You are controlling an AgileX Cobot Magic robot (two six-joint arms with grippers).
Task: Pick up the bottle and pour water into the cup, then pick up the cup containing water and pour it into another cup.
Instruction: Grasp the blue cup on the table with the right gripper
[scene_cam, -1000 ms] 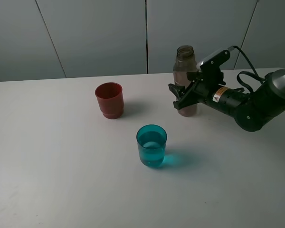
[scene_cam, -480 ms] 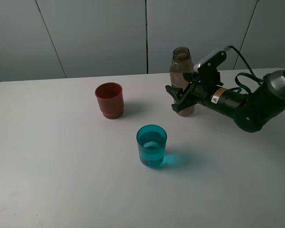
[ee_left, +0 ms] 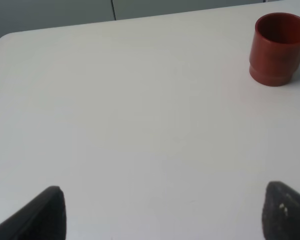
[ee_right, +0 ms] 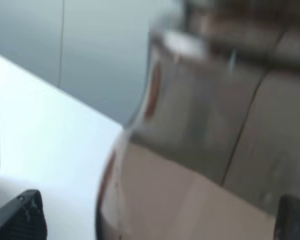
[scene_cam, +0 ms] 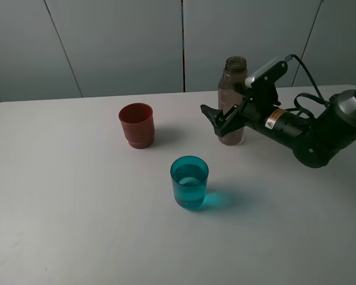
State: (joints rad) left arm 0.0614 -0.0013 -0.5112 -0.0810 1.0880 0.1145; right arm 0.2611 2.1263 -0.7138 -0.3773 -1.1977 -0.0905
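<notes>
Bottle (scene_cam: pixel 232 80) stands between the wide-open jaws of my right end effector (scene_cam: pixel 221 119); I should retreat straight without tipping it, then approach the cup (scene_cam: pixel 189 181).

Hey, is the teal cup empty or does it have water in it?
It has water: a liquid line shows partway up the teal cup.

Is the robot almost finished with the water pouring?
About halfway. Done: the teal cup has water in it, and the bottle stands upright on the table. In hand: the right pincer sits open around the bottle, gripping nothing. Left: lift the teal cup and pour it into the red cup, which looks empty.
</notes>
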